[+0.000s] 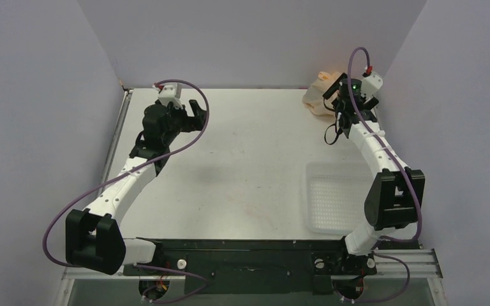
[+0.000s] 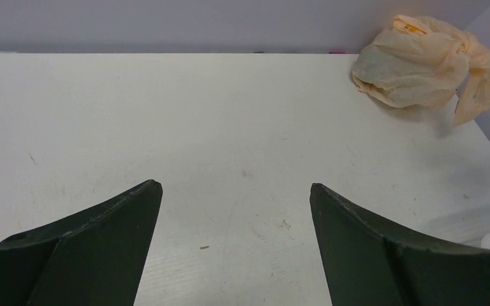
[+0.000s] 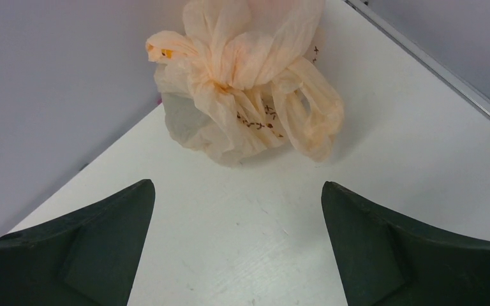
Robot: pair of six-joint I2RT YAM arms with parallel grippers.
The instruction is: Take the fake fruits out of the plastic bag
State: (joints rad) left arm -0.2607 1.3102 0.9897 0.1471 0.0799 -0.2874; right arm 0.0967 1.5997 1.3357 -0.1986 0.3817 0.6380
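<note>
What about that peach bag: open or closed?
Closed, it seems: the plastic bag is scrunched together at its neck, handles drooping, and no opening shows.

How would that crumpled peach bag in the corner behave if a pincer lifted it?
The plastic bag looks thin and crinkled, so it would probably sag and fold rather than hold shape. Its loose handle loop seems the easiest place to catch. A rounded bulge low down suggests contents that might shift.
</note>
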